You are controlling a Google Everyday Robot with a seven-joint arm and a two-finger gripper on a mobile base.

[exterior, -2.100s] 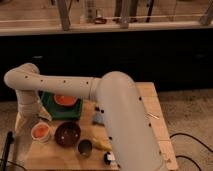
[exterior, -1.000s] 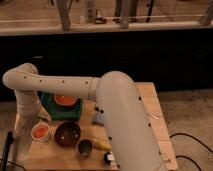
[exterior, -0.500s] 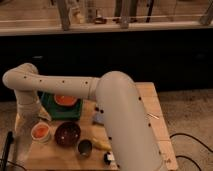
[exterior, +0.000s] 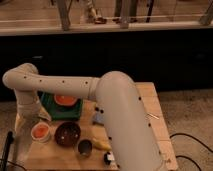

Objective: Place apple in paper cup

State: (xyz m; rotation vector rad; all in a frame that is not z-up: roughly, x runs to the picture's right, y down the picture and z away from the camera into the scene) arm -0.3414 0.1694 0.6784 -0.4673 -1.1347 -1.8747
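Note:
The paper cup (exterior: 40, 133) is a short white cup at the front left of the wooden table (exterior: 156, 131). The apple (exterior: 40, 130) sits inside it, showing as an orange-red round in the cup's mouth. My pale arm sweeps from the lower right across the table and bends down at the far left. The gripper (exterior: 29, 118) hangs just above and left of the cup, open, with nothing in it. It is apart from the apple.
A dark brown bowl (exterior: 67, 134) stands right of the cup, with a small grey metal cup (exterior: 84, 147) and a yellow item (exterior: 102, 145) in front of it and to its right. A green square container (exterior: 61, 107) holding a wider orange-red item sits behind. The arm hides much of the table's middle.

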